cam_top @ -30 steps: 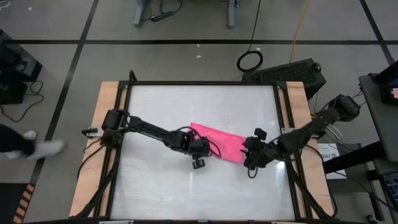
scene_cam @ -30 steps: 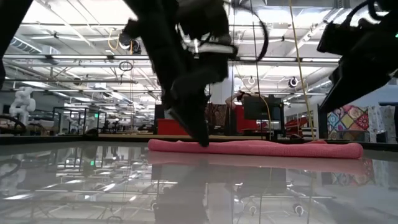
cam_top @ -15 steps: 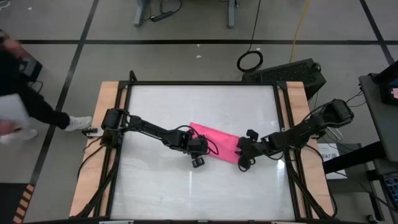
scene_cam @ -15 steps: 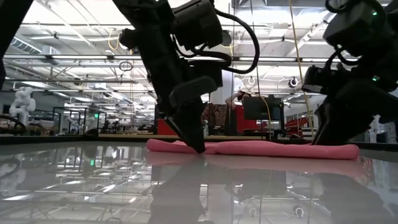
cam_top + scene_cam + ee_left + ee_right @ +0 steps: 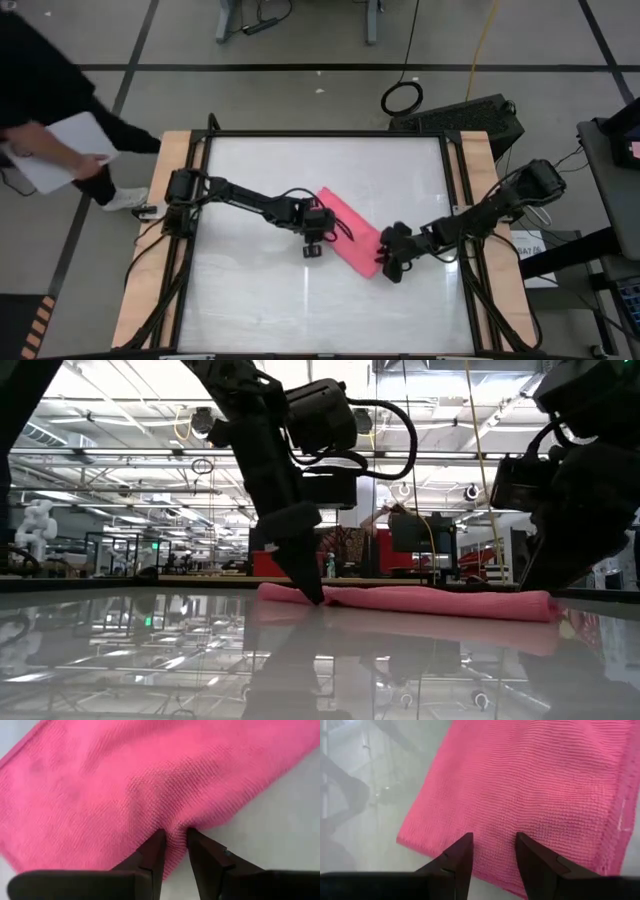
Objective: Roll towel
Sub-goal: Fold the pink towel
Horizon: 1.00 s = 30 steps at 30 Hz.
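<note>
The pink towel [image 5: 350, 225] lies as a flat folded strip on the glossy white table, slanting from the middle toward the near right. My left gripper [image 5: 322, 232] stands at the strip's near-left long edge, shut on a bit of cloth; in the low view its tips [image 5: 315, 598] reach down to the towel [image 5: 430, 600]. My right gripper [image 5: 386, 263] is at the strip's near-right end, fingers apart over the cloth [image 5: 530, 785]. My left gripper pinches a small pucker of the towel's long edge [image 5: 176, 834] between its two fingertips. It comes steeply from above. The rest of the cloth lies flat on the table. My right gripper has its two spread fingertips [image 5: 464, 845] down on the top of the towel's near-right end [image 5: 492, 835], slanting from above and the right. The cloth between them lies flat, not gathered.
A person carrying a white sheet [image 5: 50, 150] walks past the table's far left corner. Wooden side boards [image 5: 170, 170] and a black frame [image 5: 450, 200] border the table top. Bare table top [image 5: 300, 310] stretches toward the near edge.
The towel strip has turned on the table: its near-right end has swung toward the near edge, its other end toward the far edge. My left gripper has gone toward the far edge and rolled. My right gripper has come down and leftward onto the towel's end.
</note>
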Each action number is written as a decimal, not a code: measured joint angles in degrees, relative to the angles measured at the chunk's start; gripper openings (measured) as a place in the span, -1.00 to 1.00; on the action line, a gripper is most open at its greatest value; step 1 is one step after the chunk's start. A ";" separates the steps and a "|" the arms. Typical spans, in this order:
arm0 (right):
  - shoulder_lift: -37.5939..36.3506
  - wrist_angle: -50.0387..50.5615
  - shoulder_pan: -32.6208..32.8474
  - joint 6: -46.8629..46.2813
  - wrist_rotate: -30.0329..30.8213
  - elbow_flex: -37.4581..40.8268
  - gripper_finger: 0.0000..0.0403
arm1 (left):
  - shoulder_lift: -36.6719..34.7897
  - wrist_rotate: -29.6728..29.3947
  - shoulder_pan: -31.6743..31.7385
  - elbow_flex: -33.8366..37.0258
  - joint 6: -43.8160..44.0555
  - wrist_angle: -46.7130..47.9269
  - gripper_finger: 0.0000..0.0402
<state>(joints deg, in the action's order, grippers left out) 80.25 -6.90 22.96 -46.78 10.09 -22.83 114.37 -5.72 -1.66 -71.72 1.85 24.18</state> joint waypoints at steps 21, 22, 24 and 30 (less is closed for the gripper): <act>1.73 -13.24 1.96 -1.77 1.41 -4.31 -0.31 | -2.17 0.74 8.80 -7.44 -18.16 5.95 -0.54; 0.86 -11.47 1.60 0.06 1.47 -4.70 -0.31 | -2.94 0.74 8.35 -7.50 -17.46 6.07 -0.54; -0.56 -7.13 0.52 4.05 1.59 -5.35 -0.31 | -4.15 0.75 7.36 -7.54 -14.81 6.29 -0.54; -1.37 2.84 -3.86 15.65 0.90 -5.66 -0.31 | -4.21 2.45 2.89 -7.52 -0.88 6.64 -0.54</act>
<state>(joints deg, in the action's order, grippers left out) 78.87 -4.06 19.10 -31.13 11.00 -28.49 110.16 -3.27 1.24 -79.24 0.97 30.82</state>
